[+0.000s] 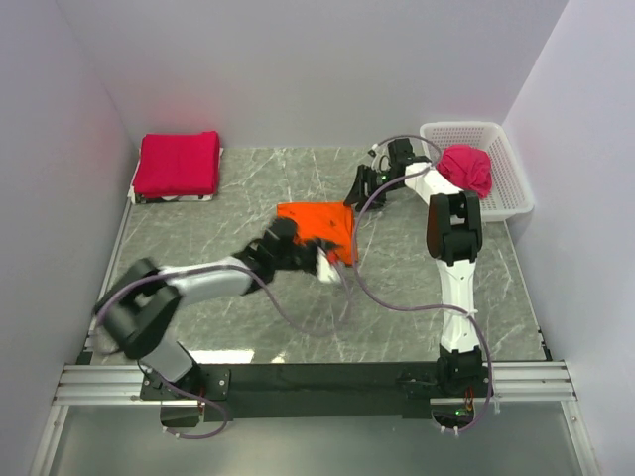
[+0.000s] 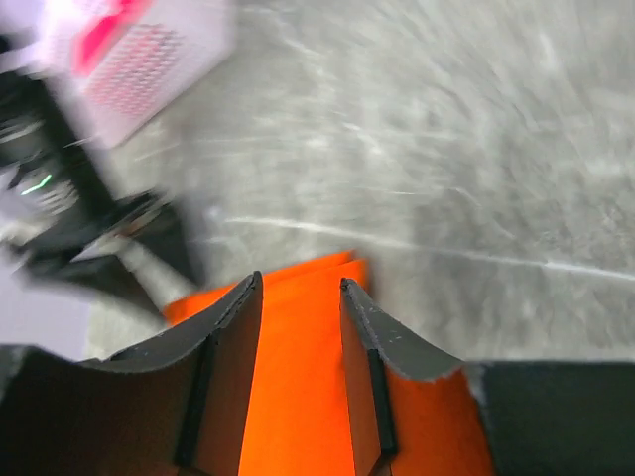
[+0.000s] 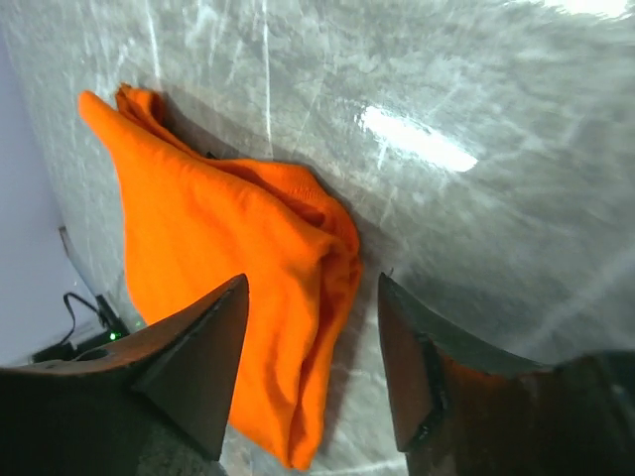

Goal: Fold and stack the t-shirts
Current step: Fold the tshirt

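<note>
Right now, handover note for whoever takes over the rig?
Left gripper: open, over the orange t-shirt.
Right gripper: open, above the same shirt.
Orange shirt: mid-table, partly folded, rumpled.
Done: folded crimson-pink pile, back left.
To do: finish and stack the orange one, then the crumpled crimson-pink t-shirt lying in the white basket.

The white-and-black left arm (image 1: 198,283) and its twin, the right arm (image 1: 458,297), are built of white link shells between bulky black joint housings. A thin purple-grey cable (image 1: 397,305) loops loosely beside each. Both bases sit on a black mounting plate (image 1: 317,382) flanked by silver aluminium rails (image 1: 99,382). The left gripper (image 2: 300,283) and right gripper (image 3: 313,288) have matte black, wedge-shaped fingers.
</note>
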